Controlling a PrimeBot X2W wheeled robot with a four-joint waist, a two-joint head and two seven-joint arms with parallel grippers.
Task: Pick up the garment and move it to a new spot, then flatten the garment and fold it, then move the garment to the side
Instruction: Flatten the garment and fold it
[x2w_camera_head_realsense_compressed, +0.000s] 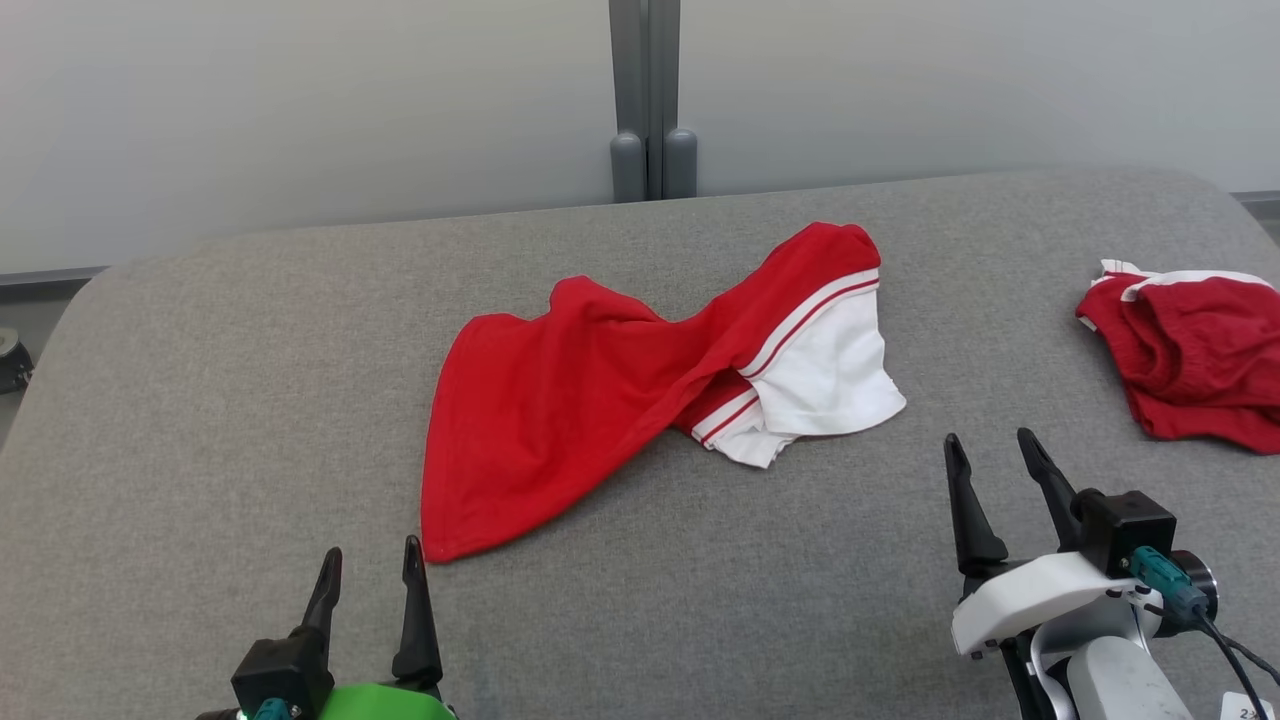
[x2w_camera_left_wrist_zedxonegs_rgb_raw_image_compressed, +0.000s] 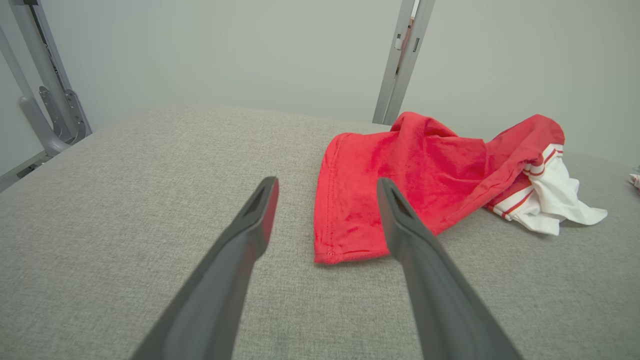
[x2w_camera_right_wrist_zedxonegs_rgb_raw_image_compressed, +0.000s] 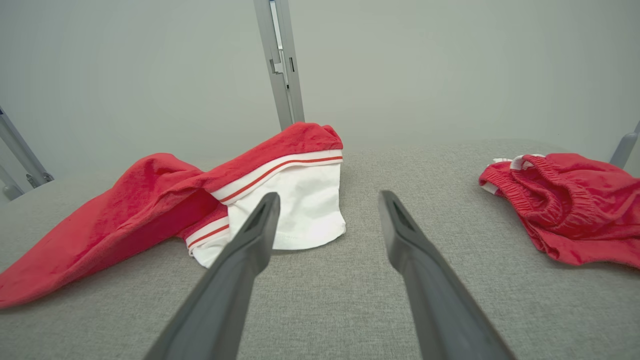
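The garment (x2w_camera_head_realsense_compressed: 600, 385) is a red piece with white, red-striped ends, lying twisted and rumpled in the middle of the grey padded table (x2w_camera_head_realsense_compressed: 230, 400). It also appears in the left wrist view (x2w_camera_left_wrist_zedxonegs_rgb_raw_image_compressed: 400, 185) and the right wrist view (x2w_camera_right_wrist_zedxonegs_rgb_raw_image_compressed: 165, 205). My left gripper (x2w_camera_head_realsense_compressed: 372, 560) hovers open at the lower left, just short of the garment's near red corner. My right gripper (x2w_camera_head_realsense_compressed: 992, 447) stands open at the lower right, a short way right of the white end. Nothing is between either pair of fingers.
A second red garment (x2w_camera_head_realsense_compressed: 1190, 355) with white trim lies bunched at the table's right edge, also in the right wrist view (x2w_camera_right_wrist_zedxonegs_rgb_raw_image_compressed: 565, 212). A grey post (x2w_camera_head_realsense_compressed: 650, 100) rises behind the table against a pale wall. Bare grey surface spreads to the left and front.
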